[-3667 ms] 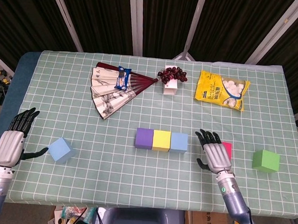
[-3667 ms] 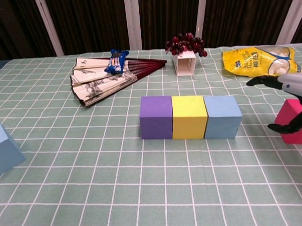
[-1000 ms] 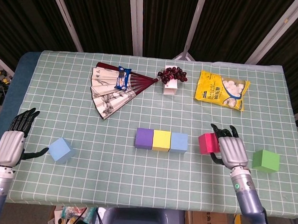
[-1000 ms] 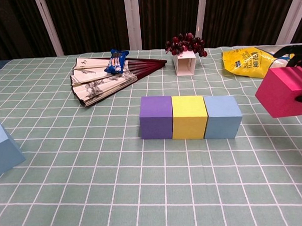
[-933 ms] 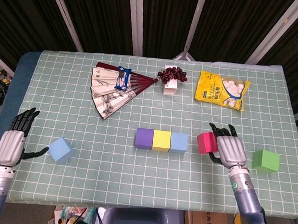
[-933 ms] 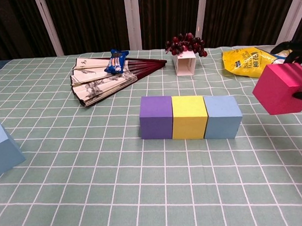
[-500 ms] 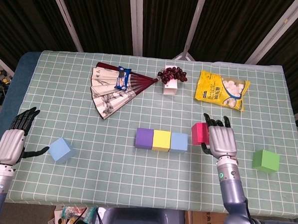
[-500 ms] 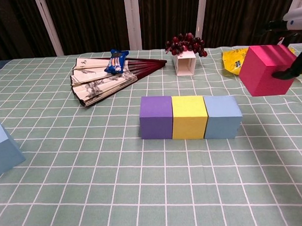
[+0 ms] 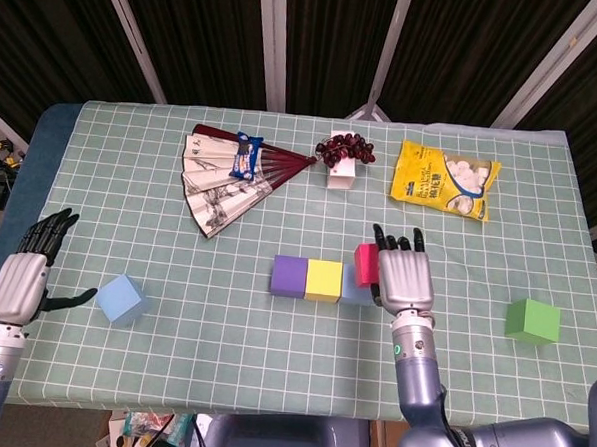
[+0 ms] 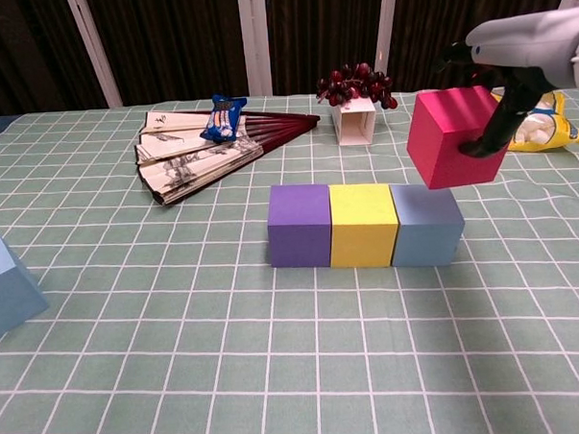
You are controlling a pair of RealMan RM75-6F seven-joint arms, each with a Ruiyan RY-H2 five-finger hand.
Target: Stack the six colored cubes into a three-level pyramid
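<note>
Gripping the pink cube point(image 9: 365, 263) from its right side, the right robot hand point(image 9: 404, 277) hangs above the right end of a row of three cubes in the head view: a purple cube point(image 9: 289, 276), a yellow cube point(image 9: 324, 280) and a blue cube point(image 9: 353, 287) sit touching side by side on the green checked table point(image 9: 222, 340), and the pink one partly covers the blue one from this angle. Far to the left, the left robot hand point(image 9: 22, 281) is released, fingers spread and holding nothing, its thumb reaching toward a light blue cube point(image 9: 120, 298) that lies just beside it. A green cube point(image 9: 532, 321) rests alone near the right edge, well apart from the row. Along the back of the table lie a folding fan point(image 9: 231, 175) with a small blue packet point(image 9: 245, 155) on it, a white box topped with dark grapes point(image 9: 344, 150), and a yellow snack bag point(image 9: 446, 178). Seen from the chest camera, the pink cube point(image 10: 452, 137) is plainly off the table, tilted a little and raised above and slightly behind the blue cube point(image 10: 426, 223), with clear air between them; the right robot hand point(image 10: 514, 68) clasps it from the right, dark fingers point(image 10: 488, 131) pressed against its side. The purple cube point(image 10: 298, 224) and yellow cube point(image 10: 362, 224) stand flush next to the blue one. Only a corner of the light blue cube point(image 10: 6, 284) shows at the left edge, and the left robot hand is out of this view.
</note>
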